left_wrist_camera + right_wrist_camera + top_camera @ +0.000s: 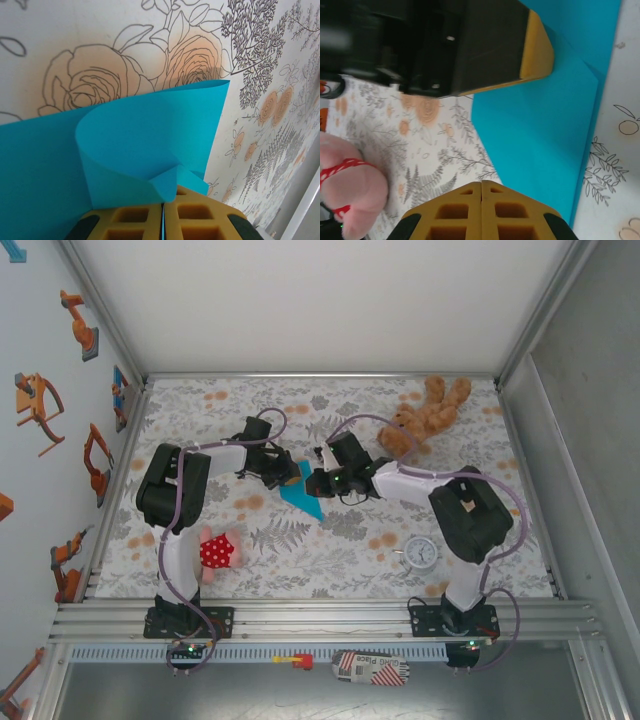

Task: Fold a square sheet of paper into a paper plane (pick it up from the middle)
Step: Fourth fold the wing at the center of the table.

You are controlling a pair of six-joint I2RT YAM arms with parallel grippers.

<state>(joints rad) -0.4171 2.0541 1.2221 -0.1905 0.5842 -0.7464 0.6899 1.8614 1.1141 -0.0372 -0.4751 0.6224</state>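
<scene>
Paper position: turquoise sheet of paper (302, 500) sits between the two grippers, mid-surface, partly folded into an angular shape with a pointed end toward the arm bases.

Left gripper (162, 217): jaws closed tight. Left wrist view shows a thin turquoise line pinched between the yellow pads, so it has hold of the sheet. Just ahead of the fingertips the paper curls up and over in a loose roll, with a small folded corner lying against the pads. Beyond the curl, the rest of the sheet lies flat on the flower-print surface (100, 30).

Right gripper (481, 200): jaws fully closed, pads pressed together. The sheet's edge runs right at its fingertips and the flat part spreads ahead and to one side. Cannot tell whether it pinches any paper or only touches the edge. One of the left gripper's fingers (536, 47), black with a yellow pad, rests on the sheet opposite, ahead of the right gripper.

Other items, top view:
- brown teddy bear (425, 418), well apart, beyond the right gripper toward the far edge.
- small round white clock (421, 553), near the right arm's base side, apart from the paper.
- pink plush toy (218, 552) with red polka-dot cloth, beside the left arm, nearer than the left gripper.
</scene>
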